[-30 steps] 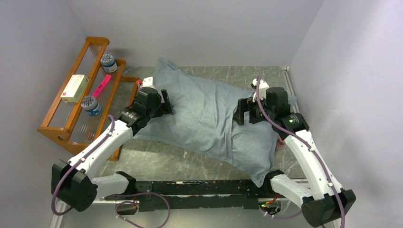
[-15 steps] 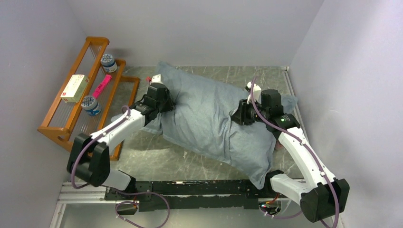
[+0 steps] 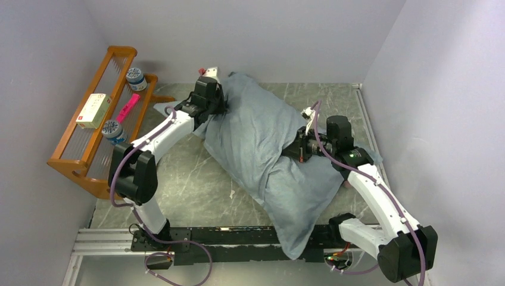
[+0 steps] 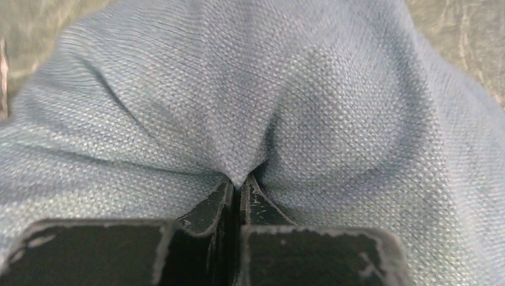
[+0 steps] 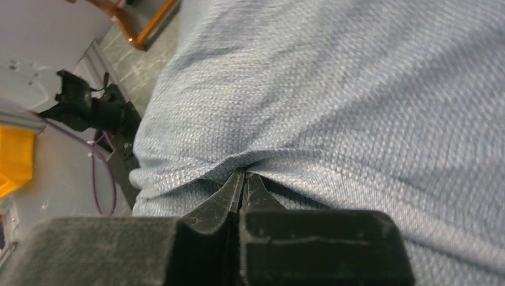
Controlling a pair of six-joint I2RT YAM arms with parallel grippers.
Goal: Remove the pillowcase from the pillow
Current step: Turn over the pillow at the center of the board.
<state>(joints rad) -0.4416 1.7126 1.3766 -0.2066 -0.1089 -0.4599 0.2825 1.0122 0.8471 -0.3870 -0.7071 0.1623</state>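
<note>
Both clamped on the pillowcase: left gripper near the wooden rack, right gripper at mid-cloth.

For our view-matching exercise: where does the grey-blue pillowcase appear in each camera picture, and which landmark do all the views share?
Top external: pillowcase lies diagonally across the table's middle.
Left wrist: pillowcase fills almost the whole frame.
Right wrist: pillowcase fills the centre and right.
Shared landmark: marbled tabletop, seen at the frame edges in both wrist views.
</note>
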